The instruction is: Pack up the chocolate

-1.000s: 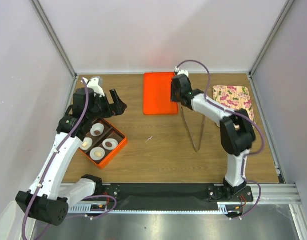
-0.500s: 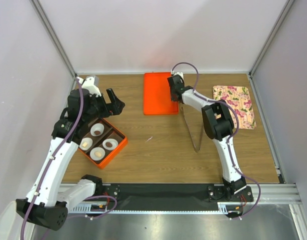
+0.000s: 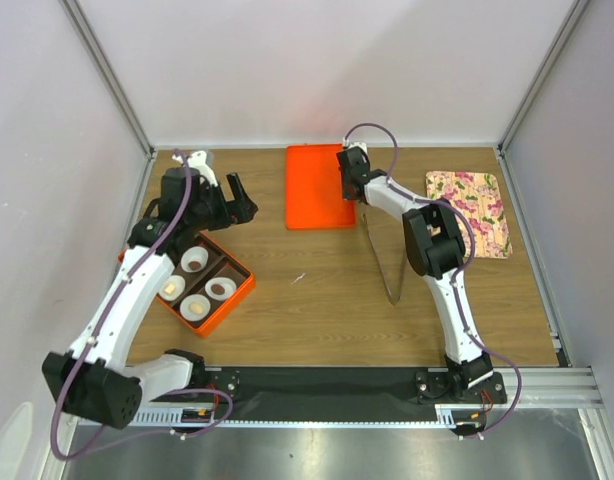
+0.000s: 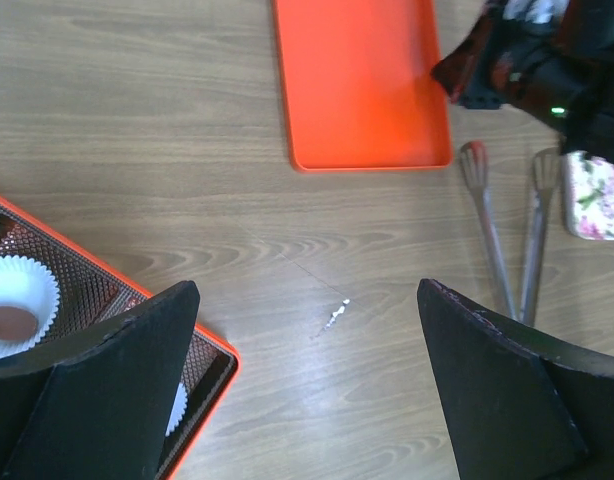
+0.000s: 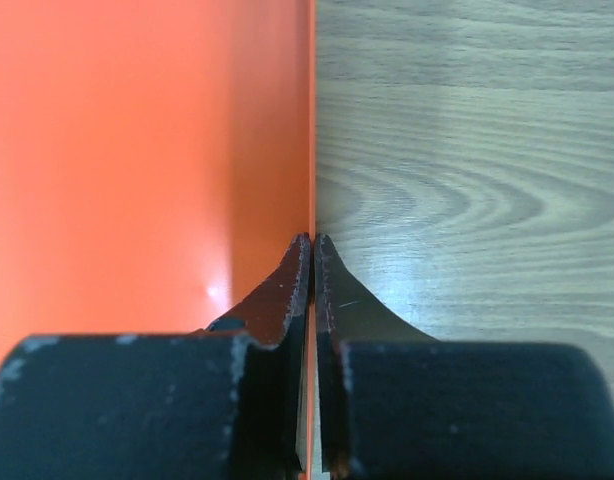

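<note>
The chocolate sits in white paper cups inside an orange box (image 3: 238,291) at the left: a dark lump (image 3: 219,288) and a pale tan lump (image 3: 170,290). One brown piece in its cup (image 4: 9,322) also shows in the left wrist view. My left gripper (image 3: 239,203) (image 4: 307,300) hangs open over bare wood just beyond the box, holding nothing. A flat orange lid (image 3: 315,190) (image 5: 137,150) lies at the back centre. My right gripper (image 3: 349,190) (image 5: 314,240) is shut on the lid's right edge, and the thin orange rim shows between the fingers.
Metal tongs (image 3: 387,260) (image 4: 487,230) lie on the wood right of centre, tips toward the back. A floral-patterned plate (image 3: 469,205) (image 4: 595,195) sits at the back right. Grey walls close in both sides and the back.
The right gripper has closed on the lid's right edge, after the right arm swung in over it. The left arm shifted slightly toward the back, still open.
</note>
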